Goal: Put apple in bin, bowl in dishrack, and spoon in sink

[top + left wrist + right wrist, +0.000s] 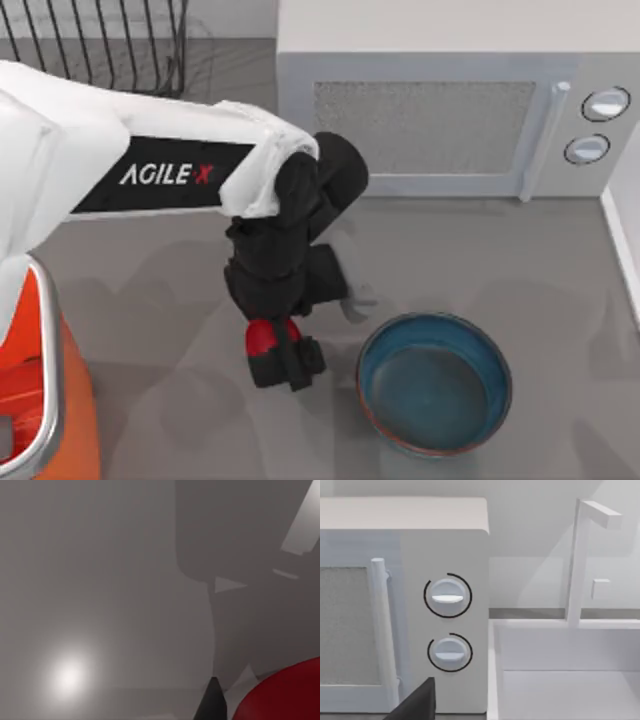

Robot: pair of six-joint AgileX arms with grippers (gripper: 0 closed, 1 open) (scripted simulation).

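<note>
Left gripper [272,350]: low over the grey table [520,260], just left of the bowl, its dark fingers closed around the apple [266,336].
Apple: a red sliver shows between the fingers from above; the left wrist view has a red curve [287,692] beside one dark fingertip [212,700]. Whether the fruit is clear of the table is hard to judge.
Key relation: the bin [45,420] stands well left of the bowl, past the gripper, so the carry would likely run leftward, away from the bowl, and end above the silver rim. The left arm is plainly the nearer one.
Bowl [435,383]: upright on the table, teal inside, close to the gripper but apart from it.
Dishrack [100,45]: far behind and left of the bowl, its wires partly under the white arm.
Microwave [450,110]: directly behind the bowl, off the likely path.
Sink [570,680]: right of the microwave in the right wrist view, with a white faucet [580,560] over it.
Right gripper: a dark edge [415,702] in its own view, facing the microwave dials; finger state not discernible.
In the way: nothing seen between the gripper and the bin.
</note>
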